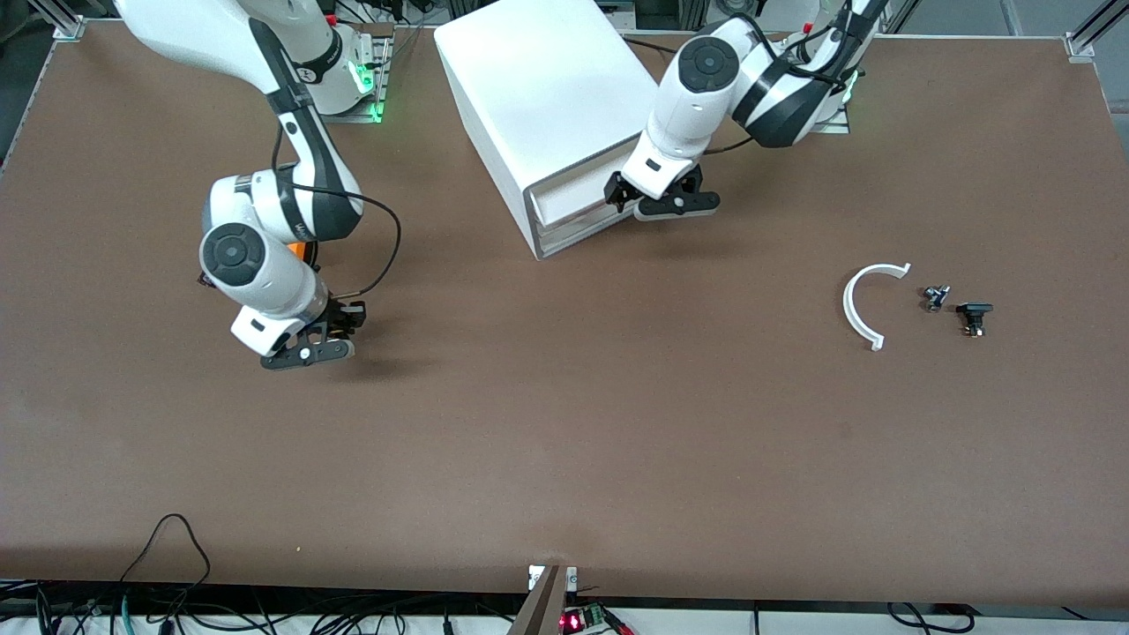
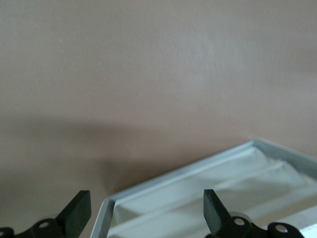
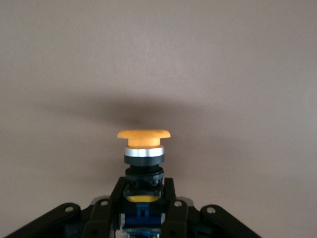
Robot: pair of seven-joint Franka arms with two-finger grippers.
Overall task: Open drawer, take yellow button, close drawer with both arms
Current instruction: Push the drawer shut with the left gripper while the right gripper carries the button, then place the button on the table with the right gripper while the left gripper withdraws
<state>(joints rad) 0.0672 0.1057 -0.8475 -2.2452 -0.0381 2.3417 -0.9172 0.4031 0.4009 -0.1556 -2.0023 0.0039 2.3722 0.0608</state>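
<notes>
— Clamping the button (image 3: pixel 143 148) w/ my right gripper (image 3: pixel 143 208): fingers (image 3: pixel 117 198) pressed against both sides of its black-and-blue body, orange cap sticking out past the tips.

— Where's that over?

— Bare brown table (image 1: pixel 564 441), toward the right arm's end, up in the air. In the front view my right gripper (image 1: pixel 328 335) shows but the button is too small to make out there.

— And your left one?

— Left gripper (image 2: pixel 146 210) has its jaws spread wide apart, nothing between them. It's at the drawer front (image 1: pixel 573 205) of the white drawer unit (image 1: pixel 547 97), fingertips (image 2: pixel 79 208) straddling the unit's corner. Front view puts my left gripper (image 1: pixel 622 198) right against that face.

— Drawer open or closed?

— Left wrist view looks down at the unit's pale grey-rimmed front, no drawer sticking out past it, so it's closed.

— Anything else on the table?

— Toward the left arm's end: a white curved piece (image 1: pixel 860 304), and just beside it two small dark parts (image 1: pixel 937 296) (image 1: pixel 974 316). All well apart from both grippers.
</notes>
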